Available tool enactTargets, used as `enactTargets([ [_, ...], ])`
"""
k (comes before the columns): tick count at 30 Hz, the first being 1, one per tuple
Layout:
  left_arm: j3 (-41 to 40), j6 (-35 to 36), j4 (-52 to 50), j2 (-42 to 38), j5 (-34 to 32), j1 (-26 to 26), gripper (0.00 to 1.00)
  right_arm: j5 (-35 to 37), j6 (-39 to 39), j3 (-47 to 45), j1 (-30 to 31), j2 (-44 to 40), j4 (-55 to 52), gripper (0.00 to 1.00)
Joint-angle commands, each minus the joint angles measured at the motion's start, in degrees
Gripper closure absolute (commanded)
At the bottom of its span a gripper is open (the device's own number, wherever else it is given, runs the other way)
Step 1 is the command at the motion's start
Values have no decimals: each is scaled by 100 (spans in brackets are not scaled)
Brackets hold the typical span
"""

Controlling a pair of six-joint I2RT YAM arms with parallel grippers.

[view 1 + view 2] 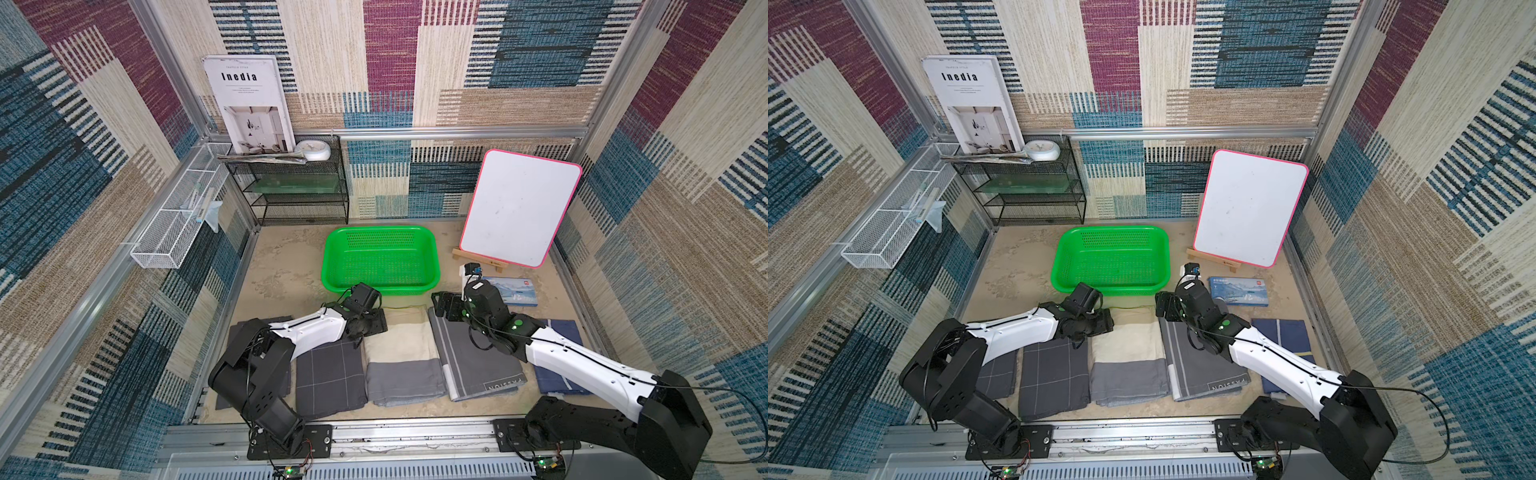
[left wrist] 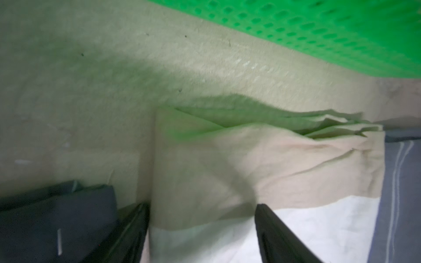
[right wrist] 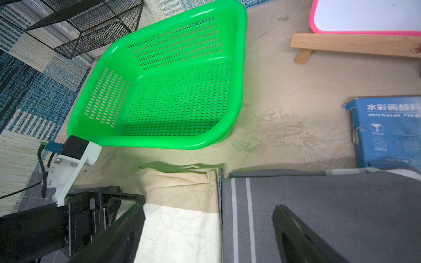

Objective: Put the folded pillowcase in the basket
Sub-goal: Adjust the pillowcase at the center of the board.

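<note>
A green basket (image 1: 380,237) sits empty at the back of a sandy counter (image 1: 282,270). In front of it lies a row of folded pillowcases, edge to edge. The cream pillowcase (image 1: 399,340) in the middle looks like the one to move; it lies flat on the counter just short of the basket's near wall, and nothing is lifted. The left claw (image 2: 201,206) is open, astride the cream fold's far corner, with a dark checked pillowcase (image 1: 328,374) just beside it. The right claw (image 3: 208,206) is also spread wide. It hovers over the seam where the cream cloth meets a striped grey pillowcase (image 1: 469,365), one finger above each. That seam is the main risk: if the claw closes there, it could pinch the grey neighbour as well and drag it along. The cream fold's far edge shows loose, rumpled layers, so a shallow pinch may catch only the top sheet and the fold would open when lifted. An uneven lift by the two arms could let the cloth sag and snag on the basket's rim.
</note>
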Motion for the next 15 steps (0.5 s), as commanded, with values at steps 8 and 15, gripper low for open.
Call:
enactTargets([
  [8,17,-152,122,-181,241,-54,82,104,44,-84,99,-21,34,7],
  [15,-199,-455,-342,-1552,-304,-272,100,101,-127,-65,269,84,56,7],
])
